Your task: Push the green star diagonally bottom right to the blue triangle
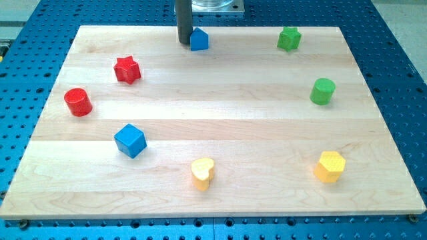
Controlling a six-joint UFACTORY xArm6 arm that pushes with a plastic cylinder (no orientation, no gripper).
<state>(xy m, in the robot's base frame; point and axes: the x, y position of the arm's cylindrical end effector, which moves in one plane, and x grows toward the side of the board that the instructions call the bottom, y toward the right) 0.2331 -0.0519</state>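
Green star (289, 39) sits at the board's top right, untouched — well apart from the blue triangle (199, 40). My tip (184, 41), a bare rod holding nothing, rests just left of that triangle — the push looks not yet begun.

I've got one cam only, so no shared overlap w/ another view. It looks down at a steep angle from the near side of the wooden board (220, 120), board filling most of frame, blue perforated table (393, 67) round the edges; far edge at the view's top. Mid-range, not close-up.
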